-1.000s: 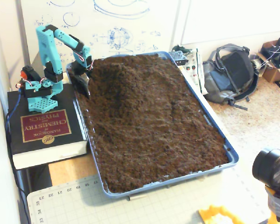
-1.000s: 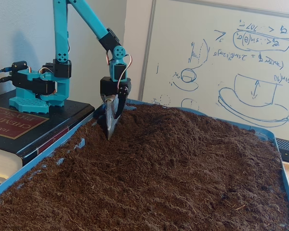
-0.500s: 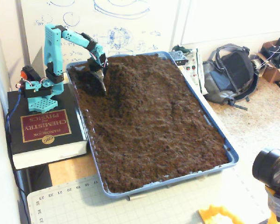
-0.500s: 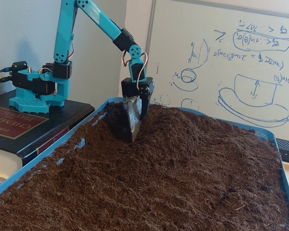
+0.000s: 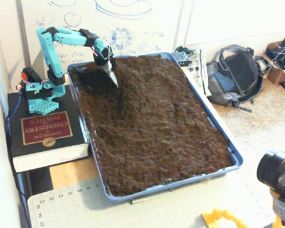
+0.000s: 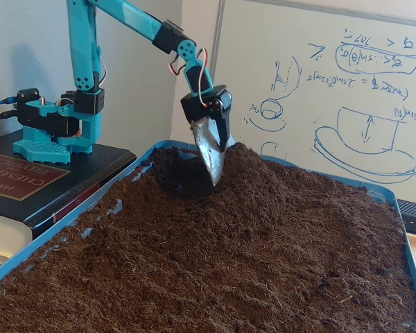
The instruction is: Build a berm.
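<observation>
**End effector sweeps soil inward from the tray's corner**

Within the last second our end effector [image 6: 213, 173] has swept from the tray [image 5: 222, 137] wall by the arm's base towards the far-middle soil, its tip dug in. A dark hollow lies behind it. The berm [image 6: 263, 184] rises just beyond, along the tray's far end. We cannot tell how the jaws stand. We judge the heaping unfinished.

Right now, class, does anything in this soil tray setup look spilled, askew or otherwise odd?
Nothing looks spilled: the soil stays inside the blue tray. One oddity is that the arm's base stands on a thick chemistry handbook rather than on the table. The gripper digs at the berm, with a hollow beside it, as expected.
</observation>
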Robot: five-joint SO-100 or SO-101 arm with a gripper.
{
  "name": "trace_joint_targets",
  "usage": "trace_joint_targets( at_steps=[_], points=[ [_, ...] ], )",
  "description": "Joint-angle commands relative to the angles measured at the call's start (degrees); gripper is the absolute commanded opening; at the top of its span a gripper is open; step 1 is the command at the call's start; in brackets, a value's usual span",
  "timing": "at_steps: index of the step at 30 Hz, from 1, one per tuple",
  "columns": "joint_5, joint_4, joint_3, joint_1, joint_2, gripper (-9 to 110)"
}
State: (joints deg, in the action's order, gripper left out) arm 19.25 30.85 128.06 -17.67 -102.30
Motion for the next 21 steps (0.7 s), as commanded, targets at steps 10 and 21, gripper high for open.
trace_joint_targets(
  at_steps=[10,21],
  points=[
    [-0.4,-0.5,19.5,1.7,-29.1,0],
    [-27.2,-0.6,42.5,24.5,-47.5,0]
  ],
)
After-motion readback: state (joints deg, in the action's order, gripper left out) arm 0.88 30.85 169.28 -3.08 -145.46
